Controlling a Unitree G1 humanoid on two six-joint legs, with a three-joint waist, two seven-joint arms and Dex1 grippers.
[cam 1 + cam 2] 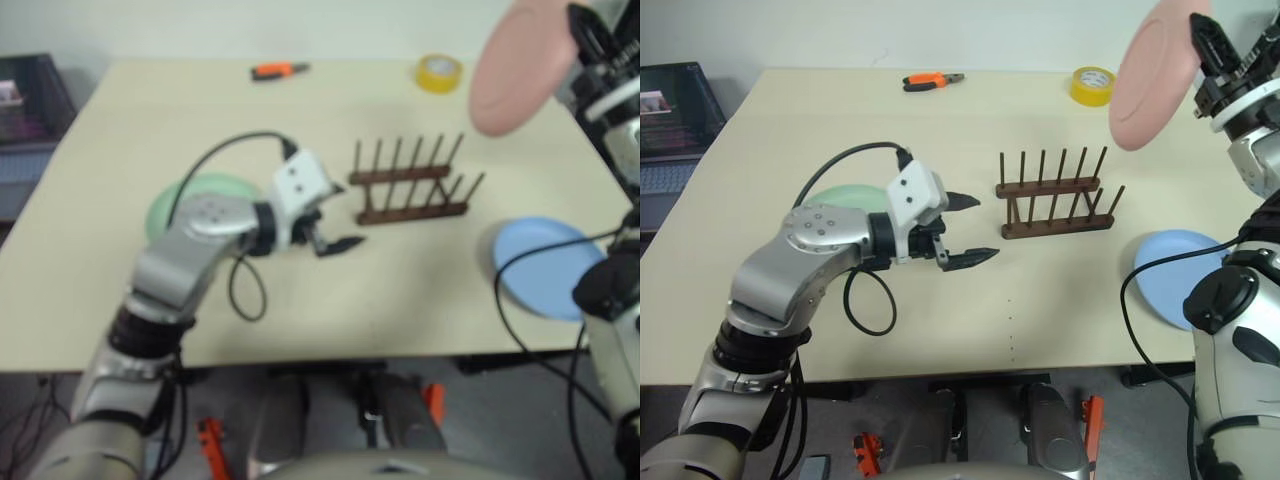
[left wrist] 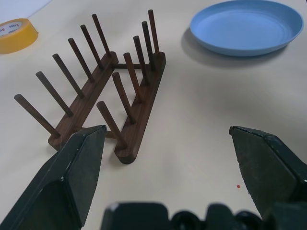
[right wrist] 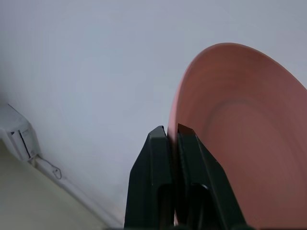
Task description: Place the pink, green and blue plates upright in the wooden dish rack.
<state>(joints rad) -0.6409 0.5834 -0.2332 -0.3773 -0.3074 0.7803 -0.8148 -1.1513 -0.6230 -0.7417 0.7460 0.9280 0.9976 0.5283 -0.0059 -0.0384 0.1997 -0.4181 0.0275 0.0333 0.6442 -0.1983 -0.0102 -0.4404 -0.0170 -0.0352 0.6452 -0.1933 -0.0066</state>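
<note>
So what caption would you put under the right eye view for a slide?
Right end effector lifts the pink plate above the empty wooden dish rack; blue plate and green plate wait on the table.

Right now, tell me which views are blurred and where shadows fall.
Left eye view: soft all over, the pink plate and orange tool smeared. Right eye view: sharp. Left wrist view: the wooden dish rack crisp, a soft shadow beside the blue plate. Right wrist view: the right hand dark against a pale wall.

Even, bright indoor light; soft shadows; left eye view blurred; right eye view sharp.
</note>
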